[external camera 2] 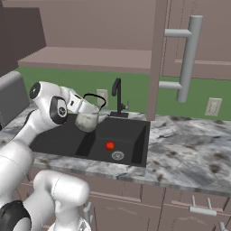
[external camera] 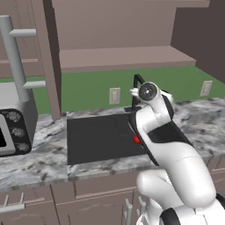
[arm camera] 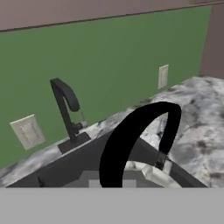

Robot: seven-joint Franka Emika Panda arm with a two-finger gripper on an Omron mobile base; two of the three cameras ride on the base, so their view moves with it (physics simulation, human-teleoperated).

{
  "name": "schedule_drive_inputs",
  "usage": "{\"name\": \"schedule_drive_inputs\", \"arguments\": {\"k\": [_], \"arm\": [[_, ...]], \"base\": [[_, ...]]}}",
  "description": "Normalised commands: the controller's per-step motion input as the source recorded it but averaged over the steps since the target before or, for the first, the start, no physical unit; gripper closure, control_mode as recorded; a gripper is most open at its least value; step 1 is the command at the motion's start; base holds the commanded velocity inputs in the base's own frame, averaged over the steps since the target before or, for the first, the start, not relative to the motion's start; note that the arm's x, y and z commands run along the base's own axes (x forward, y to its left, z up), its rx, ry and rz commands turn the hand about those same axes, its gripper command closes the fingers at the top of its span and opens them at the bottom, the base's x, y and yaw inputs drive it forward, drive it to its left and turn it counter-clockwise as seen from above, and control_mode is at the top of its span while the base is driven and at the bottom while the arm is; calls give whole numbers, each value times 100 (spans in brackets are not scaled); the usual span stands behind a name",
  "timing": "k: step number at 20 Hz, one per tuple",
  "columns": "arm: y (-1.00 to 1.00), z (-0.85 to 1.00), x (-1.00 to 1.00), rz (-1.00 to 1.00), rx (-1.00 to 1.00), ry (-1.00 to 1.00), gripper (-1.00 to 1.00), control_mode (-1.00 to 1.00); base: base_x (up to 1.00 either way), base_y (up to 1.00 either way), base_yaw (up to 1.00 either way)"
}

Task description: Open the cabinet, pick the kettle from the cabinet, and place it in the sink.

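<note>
Holding the kettle (external camera 2: 87, 120) by its thin black arched handle, my gripper (external camera 2: 91, 107) has its fingers pinched nearly together on that handle, so the squat silvery-white body hangs just below my hand. In the right base view the kettle hangs above the left part of the sink (external camera 2: 135, 146), not resting on the basin floor. From my hand view the black arch of the handle loops up in front of me, with the pale top of the kettle (arm camera: 148, 171) under it, and beyond it stands the black gooseneck faucet (arm camera: 65, 111) on the far edge of the sink, against the green wall.

On the dark floor of the basin lies a small red ball (external camera 2: 109, 145), just beyond the round metal drain (external camera 2: 117, 155); the kettle is apart from both. The grey marbled counter (external camera 2: 189, 158) runs around the sink.

The cabinet (external camera 2: 90, 58) above stands open: its right door (external camera 2: 160, 58) is swung out toward me, edge-on, with its long grey bar handle (external camera 2: 189, 58) showing, and the shelf inside is in view. In the left base view the left door (external camera: 50, 57) is likewise swung out, and a microwave (external camera: 15, 123) sits on the counter at the far left.
</note>
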Motion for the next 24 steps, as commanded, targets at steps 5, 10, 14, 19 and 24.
{"name": "schedule_drive_inputs", "arguments": {"k": [5,10,14,19,24], "arm": [[-24,-28,11,-11,0,0,100,-100],[-26,-24,8,-9,0,0,100,-100],[-25,-19,13,-5,0,2,100,-100],[-20,-22,5,-2,3,4,100,-100],[-17,-19,6,0,4,0,100,-100]], "base": [[0,0,0],[0,0,0],[0,0,0],[0,0,0],[0,0,0]]}}
